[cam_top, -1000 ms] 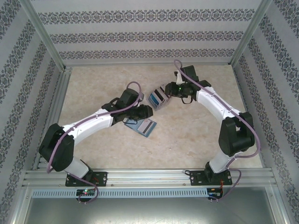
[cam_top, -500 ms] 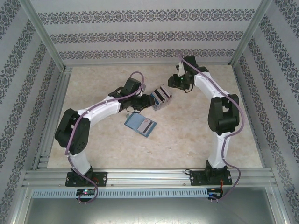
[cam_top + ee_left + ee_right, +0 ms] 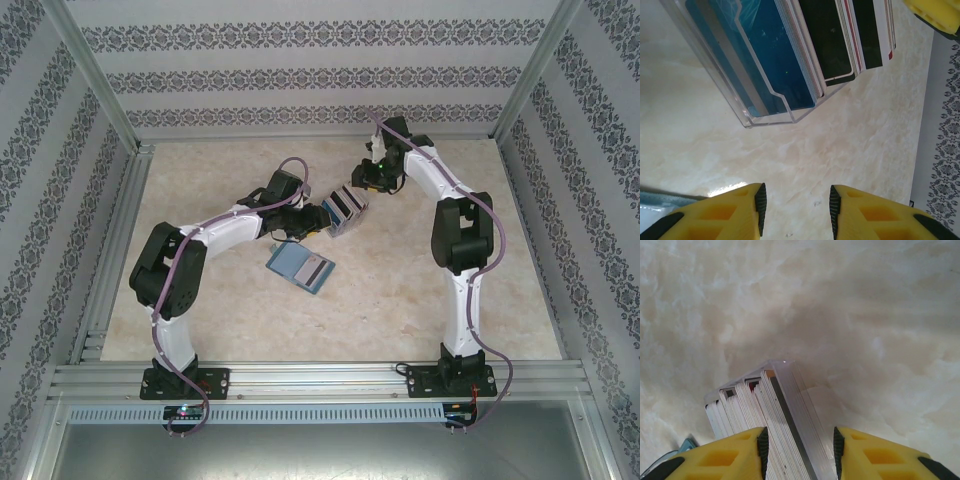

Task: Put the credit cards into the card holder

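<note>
The clear card holder (image 3: 343,207) lies slanted on the table, packed with credit cards. The left wrist view shows its clear wall (image 3: 757,107), blue cards (image 3: 770,50) and black ones (image 3: 827,40). An open blue card wallet, with a dark-striped card in it, lies just in front of it. My left gripper (image 3: 312,222) sits at the holder's near-left end, its jaws (image 3: 796,202) open over bare table. My right gripper (image 3: 362,183) is at the far-right end; its jaws (image 3: 797,440) stand apart with the holder's end wall (image 3: 790,375) between them. Whether the pads touch it is unclear.
The marble-patterned table is ringed by aluminium rails (image 3: 110,240) and patterned walls. Bare table lies to the right of the holder and toward the near edge. One yellow finger of the right gripper (image 3: 935,12) shows beside the holder's end.
The left gripper shifted slightly and came down at the holder's near end. The right gripper came down at the holder's far end. The holder shifted slightly right.
</note>
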Tool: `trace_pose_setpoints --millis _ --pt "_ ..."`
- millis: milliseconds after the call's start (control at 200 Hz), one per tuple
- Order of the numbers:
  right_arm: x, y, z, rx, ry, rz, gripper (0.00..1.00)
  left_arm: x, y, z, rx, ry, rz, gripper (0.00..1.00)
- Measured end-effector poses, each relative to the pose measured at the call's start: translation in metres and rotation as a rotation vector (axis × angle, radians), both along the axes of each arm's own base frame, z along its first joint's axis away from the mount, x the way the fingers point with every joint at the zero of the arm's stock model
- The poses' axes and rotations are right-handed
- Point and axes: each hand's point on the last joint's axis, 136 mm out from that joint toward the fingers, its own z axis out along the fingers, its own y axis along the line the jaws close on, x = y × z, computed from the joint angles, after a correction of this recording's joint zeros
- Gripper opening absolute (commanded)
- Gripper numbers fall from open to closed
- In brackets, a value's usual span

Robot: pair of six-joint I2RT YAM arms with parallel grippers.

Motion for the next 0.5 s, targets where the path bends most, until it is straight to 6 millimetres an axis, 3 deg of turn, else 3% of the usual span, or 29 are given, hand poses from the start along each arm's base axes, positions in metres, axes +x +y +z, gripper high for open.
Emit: trace_pose_setpoints --millis 245,500 --pt "-0.007 0.010 -0.003 -0.002 0.016 0.034 0.42 0.006 -0.003 -0.024 0.000 0.045 -0.007 0.41" --pt "-0.008 0.011 -0.007 -0.007 0.025 0.041 0.42 0.013 -0.009 -0.033 -0.010 0.056 -0.015 0.41"
